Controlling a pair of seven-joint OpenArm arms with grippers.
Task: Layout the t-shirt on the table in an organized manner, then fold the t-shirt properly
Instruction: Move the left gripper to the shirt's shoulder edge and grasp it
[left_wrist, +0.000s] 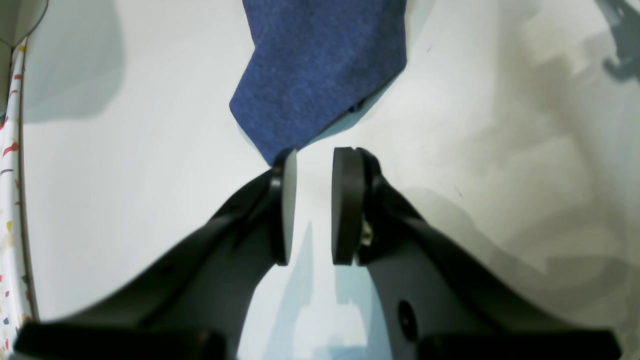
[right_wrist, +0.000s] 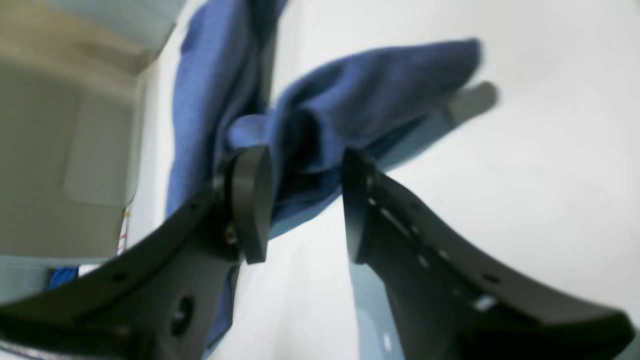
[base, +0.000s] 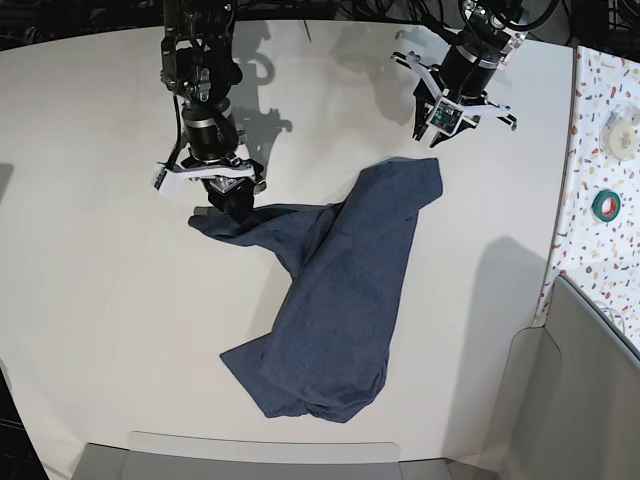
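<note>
- White table (base: 90, 330) fills the view, speckled strip (base: 598, 150) at its edge.
- Right gripper (right_wrist: 305, 200): jaws apart, fabric bunched between, nothing clamped.
- T-shirt (base: 335, 300) lies crumpled mid-table; soft, limp, probably best pinched at corners.
- Left gripper (left_wrist: 315, 205): apart, empty, just short of a corner.

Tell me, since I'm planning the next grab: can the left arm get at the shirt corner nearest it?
Probably yes. The left gripper is open, with the t-shirt corner just ahead of its fingertips on bare table, and nothing lies between them.
</note>
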